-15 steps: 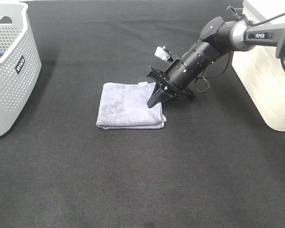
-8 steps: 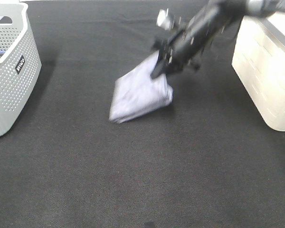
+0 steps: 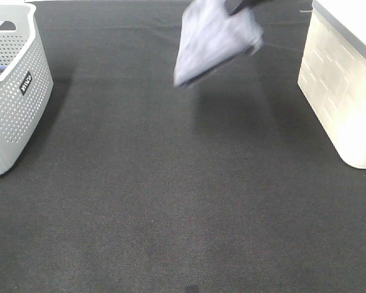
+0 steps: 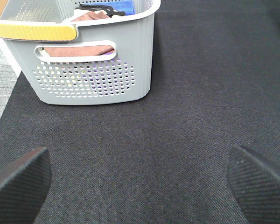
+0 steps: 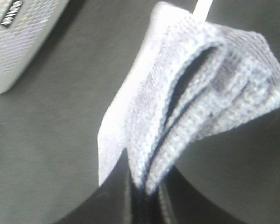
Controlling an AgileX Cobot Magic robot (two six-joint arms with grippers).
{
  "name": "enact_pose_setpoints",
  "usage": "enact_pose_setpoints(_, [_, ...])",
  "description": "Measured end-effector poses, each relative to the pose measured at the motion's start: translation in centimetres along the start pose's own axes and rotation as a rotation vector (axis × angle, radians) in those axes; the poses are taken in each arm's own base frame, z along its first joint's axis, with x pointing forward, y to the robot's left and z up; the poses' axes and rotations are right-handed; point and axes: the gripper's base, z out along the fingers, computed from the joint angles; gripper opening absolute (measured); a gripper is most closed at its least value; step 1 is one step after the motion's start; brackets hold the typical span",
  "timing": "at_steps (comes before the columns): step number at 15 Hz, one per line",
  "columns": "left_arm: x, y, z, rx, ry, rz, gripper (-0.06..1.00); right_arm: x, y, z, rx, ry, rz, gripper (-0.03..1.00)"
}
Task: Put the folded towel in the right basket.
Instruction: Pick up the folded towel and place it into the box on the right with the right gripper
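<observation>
Aloft, one folded towel (image 3: 216, 39) is hanging above the black bench (image 3: 171, 213), toward its far side, between two baskets.

The towel is showing pale lilac-grey with a looped terry texture, its stacked layers gaping along the fold and one corner drooping; the high view is blurring it. The right jaws are pinching shut on one edge, squeezing the layers between them. The left jaws are standing wide apart, holding nothing, facing the grey perforated basket (image 4: 93, 60), which is carrying one brownish cloth (image 4: 77, 50) and one blue cloth (image 4: 119, 5). The cream right basket (image 3: 344, 85) is sitting at the bench's right edge, apart from the towel.
</observation>
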Motion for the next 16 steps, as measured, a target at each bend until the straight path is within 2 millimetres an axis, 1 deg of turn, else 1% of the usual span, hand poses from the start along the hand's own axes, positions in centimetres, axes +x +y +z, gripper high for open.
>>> enact_pose_setpoints(1, [0.0, 0.0, 0.0, 0.000, 0.000, 0.000, 0.97, -0.1, -0.2, -1.9, 0.042, -0.023, 0.003, 0.06])
enact_pose_setpoints(2, [0.0, 0.0, 0.0, 0.000, 0.000, 0.000, 0.97, -0.1, -0.9, -3.8, 0.082, -0.044, 0.018, 0.06])
enact_pose_setpoints(4, [0.0, 0.0, 0.0, 0.000, 0.000, 0.000, 0.97, 0.3, -2.9, -7.6, 0.151, -0.089, 0.063, 0.06])
enact_pose_setpoints(5, [0.0, 0.0, 0.0, 0.000, 0.000, 0.000, 0.97, 0.6, -4.3, -9.6, 0.185, -0.113, 0.094, 0.06])
enact_pose_setpoints(6, [0.0, 0.0, 0.0, 0.000, 0.000, 0.000, 0.97, 1.4, -6.3, -12.1, 0.237, -0.141, 0.144, 0.06])
enact_pose_setpoints(7, [0.0, 0.0, 0.0, 0.000, 0.000, 0.000, 0.97, 2.1, -7.8, -13.8, 0.274, -0.157, 0.185, 0.06])
enact_pose_setpoints(9, [0.0, 0.0, 0.0, 0.000, 0.000, 0.000, 0.97, 3.6, -10.7, -16.2, 0.334, -0.170, 0.278, 0.06])
enact_pose_setpoints(11, [0.0, 0.0, 0.0, 0.000, 0.000, 0.000, 0.97, 4.8, -12.9, -17.8, 0.407, -0.171, 0.327, 0.06])
enact_pose_setpoints(13, [0.0, 0.0, 0.0, 0.000, 0.000, 0.000, 0.97, 5.8, -14.3, -18.8, 0.494, -0.145, 0.345, 0.06])
enact_pose_setpoints(14, [0.0, 0.0, 0.0, 0.000, 0.000, 0.000, 0.97, 6.0, -14.7, -18.9, 0.525, -0.128, 0.350, 0.06])
enact_pose_setpoints(16, [0.0, 0.0, 0.0, 0.000, 0.000, 0.000, 0.97, 6.4, -16.3, -17.1, 0.517, -0.078, 0.377, 0.06])
